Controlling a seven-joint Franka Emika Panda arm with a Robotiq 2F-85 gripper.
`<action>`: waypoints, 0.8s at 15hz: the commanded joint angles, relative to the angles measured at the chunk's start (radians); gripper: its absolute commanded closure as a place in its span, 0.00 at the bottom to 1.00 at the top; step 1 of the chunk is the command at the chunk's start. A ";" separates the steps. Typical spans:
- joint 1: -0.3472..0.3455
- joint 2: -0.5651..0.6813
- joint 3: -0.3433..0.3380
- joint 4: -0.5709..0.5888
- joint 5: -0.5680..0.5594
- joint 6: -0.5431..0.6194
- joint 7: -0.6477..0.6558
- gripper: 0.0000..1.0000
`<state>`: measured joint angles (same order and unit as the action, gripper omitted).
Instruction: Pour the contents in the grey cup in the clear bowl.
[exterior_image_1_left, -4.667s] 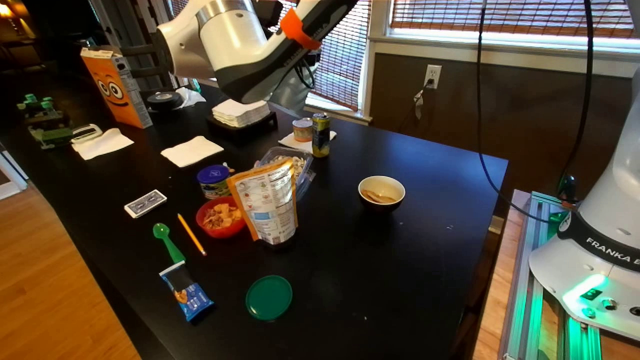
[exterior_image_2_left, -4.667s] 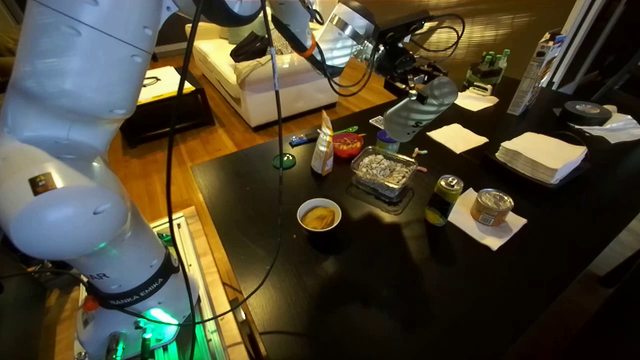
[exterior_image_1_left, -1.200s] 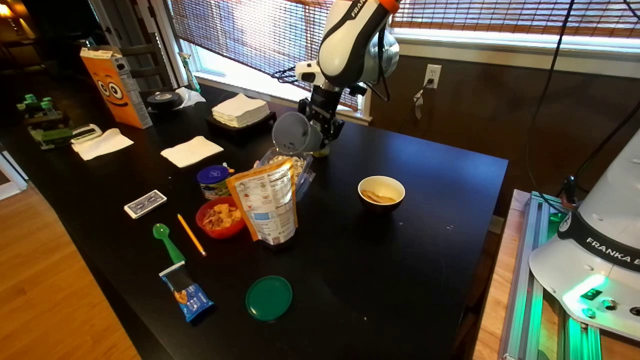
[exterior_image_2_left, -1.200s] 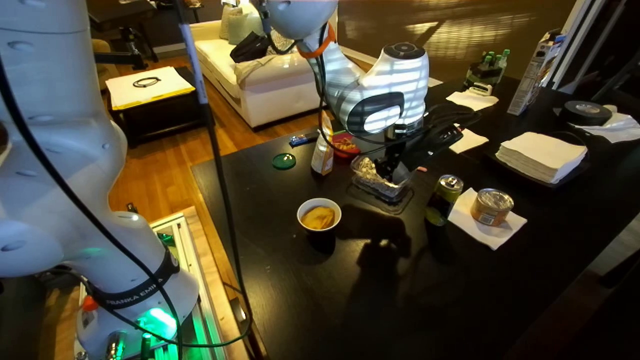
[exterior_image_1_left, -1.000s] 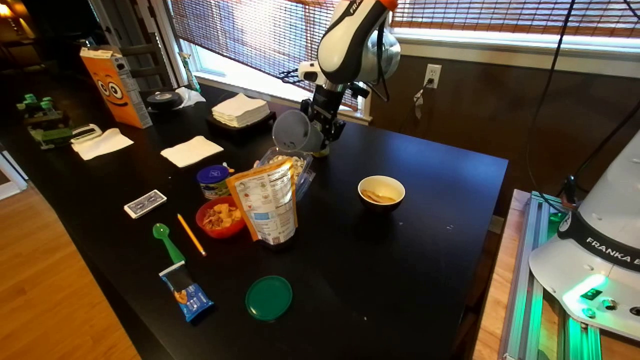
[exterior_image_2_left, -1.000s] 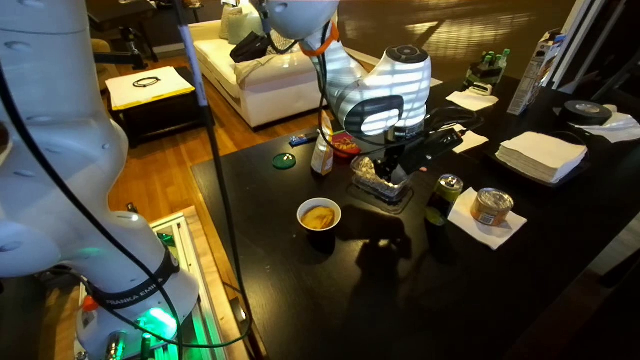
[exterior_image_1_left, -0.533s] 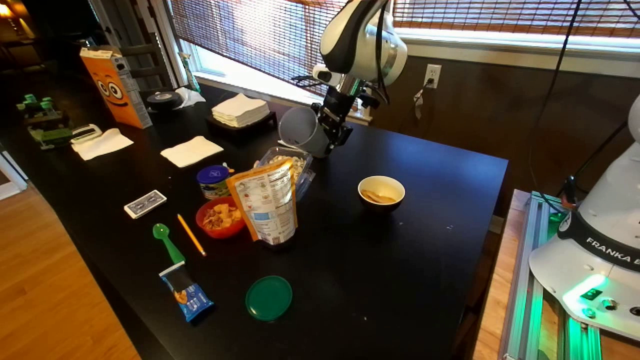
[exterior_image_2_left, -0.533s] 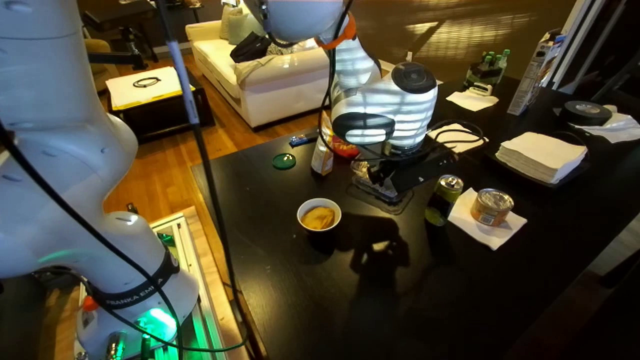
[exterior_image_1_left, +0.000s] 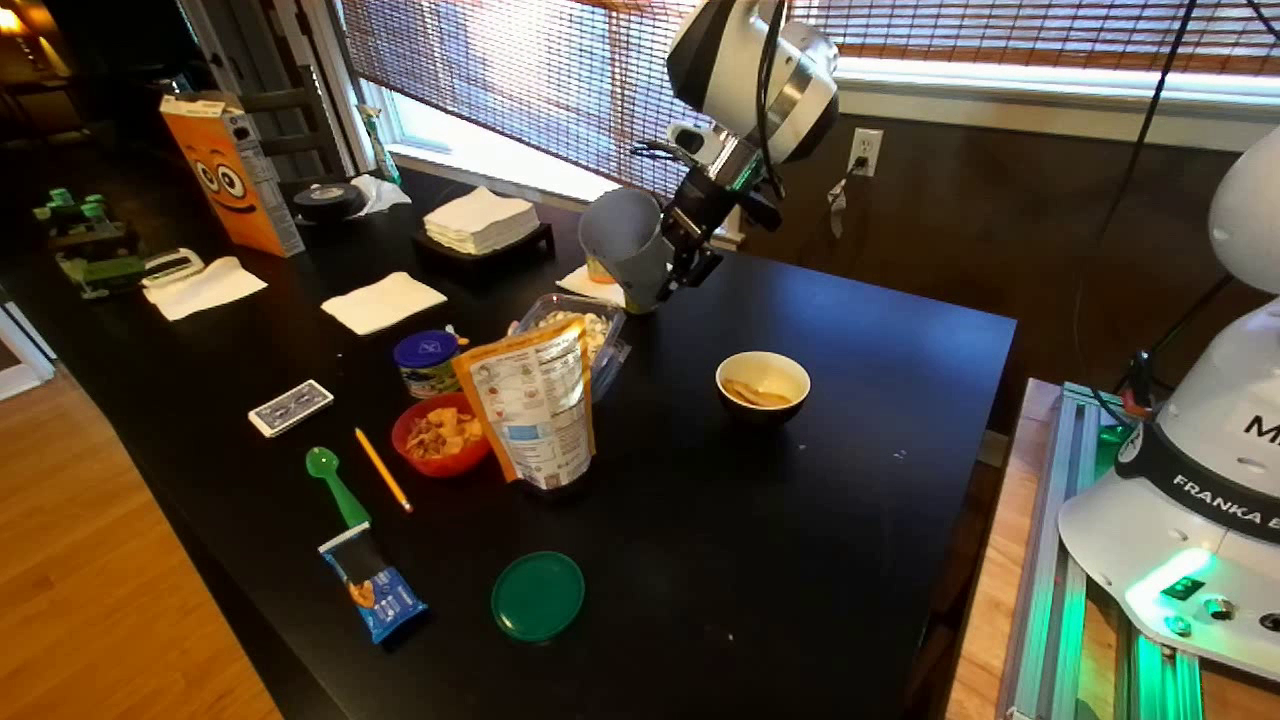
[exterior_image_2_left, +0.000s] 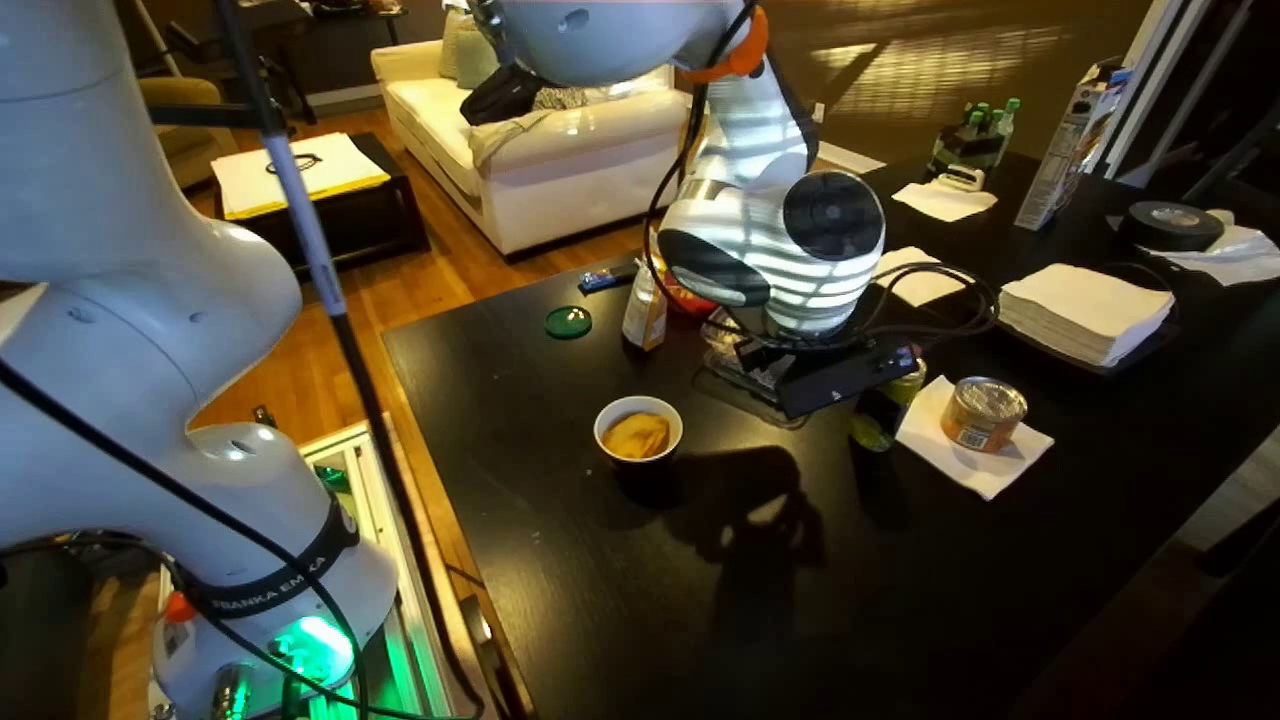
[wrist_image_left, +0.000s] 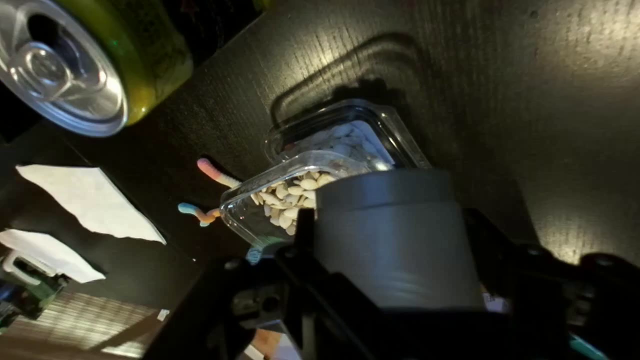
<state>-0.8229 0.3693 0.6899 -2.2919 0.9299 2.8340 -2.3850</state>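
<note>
Grips the grey cup (exterior_image_1_left: 625, 240) in the jaws of a black gripper (wrist_image_left: 390, 222), closed on it from opposite sides. Holds it off the black table (exterior_image_1_left: 700, 580), tilted, with the mouth turned upward and toward the viewer in an exterior view. Close to the clear bowl (wrist_image_left: 247, 212), partly hiding it in the wrist view; unclear from these angles whether over or only beside it. Inside the clear bowl, a layer of pale seeds (wrist_image_left: 287, 197). Just beside the clear bowl at one end, two worm-shaped candies (wrist_image_left: 216, 172). Near the clear bowl on another side, a yellow-green can (wrist_image_left: 145, 65) with a silver top; farther from the clear bowl, a low tin (exterior_image_2_left: 985, 415) on a white napkin (exterior_image_2_left: 985, 478). Also near the clear bowl, a pouch (exterior_image_1_left: 535, 410) with orange edges, standing partly in front of it in an exterior view, plus a blue-lidded tub (exterior_image_1_left: 428, 365) and a red bowl (exterior_image_1_left: 440, 467) of crisp pieces (exterior_image_1_left: 445, 432). Between the clear bowl and the robot's base (exterior_image_1_left: 1130, 520), a dark round bowl (exterior_image_1_left: 785, 372) with a cream inside, holding golden slices (exterior_image_2_left: 637, 436). Well apart from the clear bowl, a green lid (exterior_image_1_left: 538, 597), a blue snack packet (exterior_image_1_left: 385, 595), a stack of napkins (exterior_image_1_left: 480, 222) and an orange box (exterior_image_1_left: 230, 185).
</note>
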 joint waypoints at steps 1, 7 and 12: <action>-0.103 0.020 0.078 -0.022 0.136 -0.016 -0.171 0.52; -0.207 0.072 0.110 -0.047 0.177 -0.105 -0.301 0.52; -0.248 0.136 0.073 -0.035 0.162 -0.233 -0.399 0.52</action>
<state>-1.0295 0.4679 0.7570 -2.3305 1.0903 2.6626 -2.7115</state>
